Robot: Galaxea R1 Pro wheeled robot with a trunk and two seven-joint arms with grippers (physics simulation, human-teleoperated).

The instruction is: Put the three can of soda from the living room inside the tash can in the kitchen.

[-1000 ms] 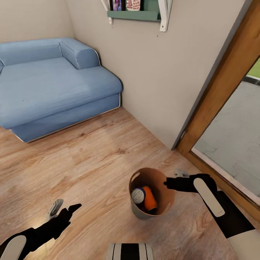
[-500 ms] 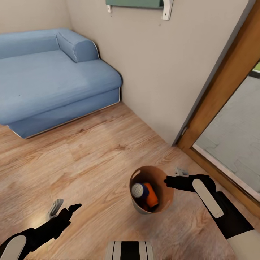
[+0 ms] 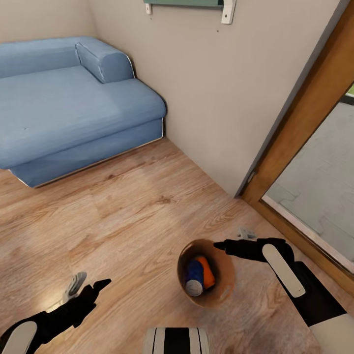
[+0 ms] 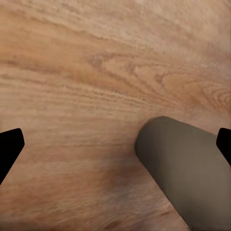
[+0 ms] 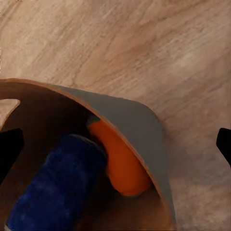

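**Bin loaded with cans, tipped on the living room floor**

The left tool [image 3: 83,286] hangs low at 8 o'clock over the wood floor [image 3: 123,216], fingers apart and empty. At 5 o'clock the right tool [image 3: 228,243] reaches to the rim of the bin [image 3: 223,275]; its far finger is partly hidden, so I cannot tell whether it grips the wall or merely touches it.

The bin is dark grey outside and glossy brown inside, and tilted. A blue can [image 3: 194,275] with a silver end lies in it, touching an orange can [image 3: 207,273]. A third can cannot be made out.

The step looks like tipping the bin at its rim. The next move calls for drawing the right tool away, open, and leaving the bin on the floor.

Farther off, at 10 o'clock, the blue sofa [image 3: 69,113] stands against the wall.
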